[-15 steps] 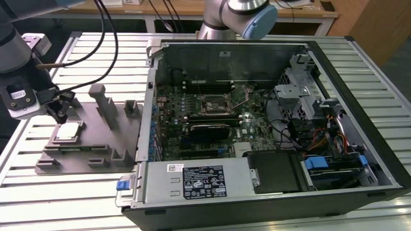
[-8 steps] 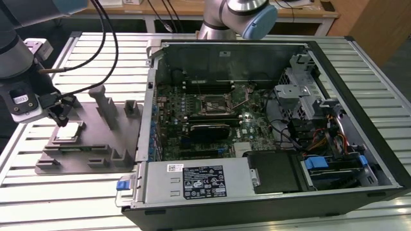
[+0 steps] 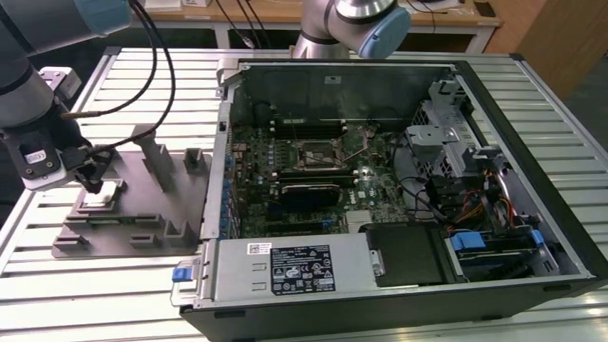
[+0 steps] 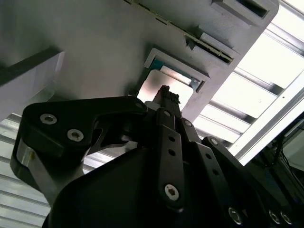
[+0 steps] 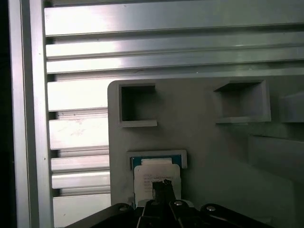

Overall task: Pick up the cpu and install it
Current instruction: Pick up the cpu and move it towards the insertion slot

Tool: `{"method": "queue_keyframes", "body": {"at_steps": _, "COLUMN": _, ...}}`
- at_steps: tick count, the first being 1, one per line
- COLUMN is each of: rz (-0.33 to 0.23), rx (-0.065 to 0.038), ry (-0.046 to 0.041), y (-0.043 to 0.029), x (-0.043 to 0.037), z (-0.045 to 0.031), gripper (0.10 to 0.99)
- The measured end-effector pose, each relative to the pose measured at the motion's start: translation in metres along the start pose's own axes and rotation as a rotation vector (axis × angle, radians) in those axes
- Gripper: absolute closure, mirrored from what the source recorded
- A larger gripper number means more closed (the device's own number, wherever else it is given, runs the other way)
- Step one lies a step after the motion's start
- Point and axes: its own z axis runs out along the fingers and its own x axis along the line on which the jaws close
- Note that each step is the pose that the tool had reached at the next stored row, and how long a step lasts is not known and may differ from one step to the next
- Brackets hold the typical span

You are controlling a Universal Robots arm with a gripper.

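While the cpu (image 3: 105,199) has not yet left its holder, the step in hand appears to be the pick-up, the first half of the task. At the far left of the exterior view, the robot arm reaches down over a grey fixture plate (image 3: 124,239) that lies on the slatted metal worktop (image 3: 57,285). The end effector (image 3: 92,182) hangs directly above the cpu, which sits flat in a shallow square recess near the plate's left edge. In the second wrist view, the end effector (image 4: 164,95) is narrow, its fingers drawn together into one dark tip with no gap visible. That tip sits over the middle of the chip's shiny top (image 4: 154,88), touching it or just above it; which one cannot be told. The first wrist view agrees, with the tip (image 5: 164,184) over the pale square of the cpu (image 5: 152,171) inside its blue-edged recess. The tip does not reach around the chip's edges. A lift from here would likely call for a firm hold on the flat top and a straight rise clear of the recess walls. Further right, filling the centre and right of the exterior view, an open computer case (image 3: 556,214) lies on its side. The motherboard socket (image 3: 318,153) is near its middle, well apart from the cpu.
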Motion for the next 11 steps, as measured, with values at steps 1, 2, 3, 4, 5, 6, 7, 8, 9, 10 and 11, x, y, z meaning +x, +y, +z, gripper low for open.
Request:
{"method": "queue_keyframes", "body": {"at_steps": 1, "rz": 0.000, "rx": 0.000, "ry": -0.0001, "y": -0.0005, "x": 0.0000, "z": 0.0018, "gripper": 0.980}}
{"method": "queue_keyframes", "body": {"at_steps": 2, "rz": 0.000, "rx": 0.000, "ry": -0.0002, "y": -0.0007, "x": 0.0001, "z": 0.0032, "gripper": 0.980}}
{"method": "queue_keyframes", "body": {"at_steps": 3, "rz": 0.000, "rx": 0.001, "ry": 0.0001, "y": -0.0008, "x": 0.0001, "z": 0.0031, "gripper": 0.980}}
{"method": "queue_keyframes", "body": {"at_steps": 4, "rz": 0.000, "rx": 0.001, "ry": 0.0001, "y": -0.0008, "x": 0.0001, "z": 0.0031, "gripper": 0.980}}
{"method": "queue_keyframes", "body": {"at_steps": 5, "rz": 0.000, "rx": 0.001, "ry": 0.0000, "y": -0.0008, "x": 0.0001, "z": 0.0032, "gripper": 0.980}}
{"method": "queue_keyframes", "body": {"at_steps": 6, "rz": 0.000, "rx": 0.001, "ry": 0.0000, "y": -0.0008, "x": 0.0001, "z": 0.0032, "gripper": 0.980}}
{"method": "queue_keyframes", "body": {"at_steps": 7, "rz": 0.000, "rx": 0.001, "ry": -0.0001, "y": -0.0008, "x": 0.0001, "z": 0.0032, "gripper": 0.980}}
{"method": "queue_keyframes", "body": {"at_steps": 8, "rz": 0.000, "rx": 0.001, "ry": -0.0001, "y": -0.0008, "x": 0.0001, "z": 0.0032, "gripper": 0.980}}
{"method": "queue_keyframes", "body": {"at_steps": 9, "rz": 0.000, "rx": 0.001, "ry": -0.0001, "y": -0.0008, "x": 0.0001, "z": 0.0032, "gripper": 0.980}}
{"method": "queue_keyframes", "body": {"at_steps": 10, "rz": 0.000, "rx": 0.001, "ry": 0.0000, "y": -0.0008, "x": 0.0001, "z": 0.0032, "gripper": 0.973}}
{"method": "queue_keyframes", "body": {"at_steps": 11, "rz": 0.000, "rx": 0.001, "ry": -0.0001, "y": -0.0008, "x": 0.0001, "z": 0.0032, "gripper": 0.973}}
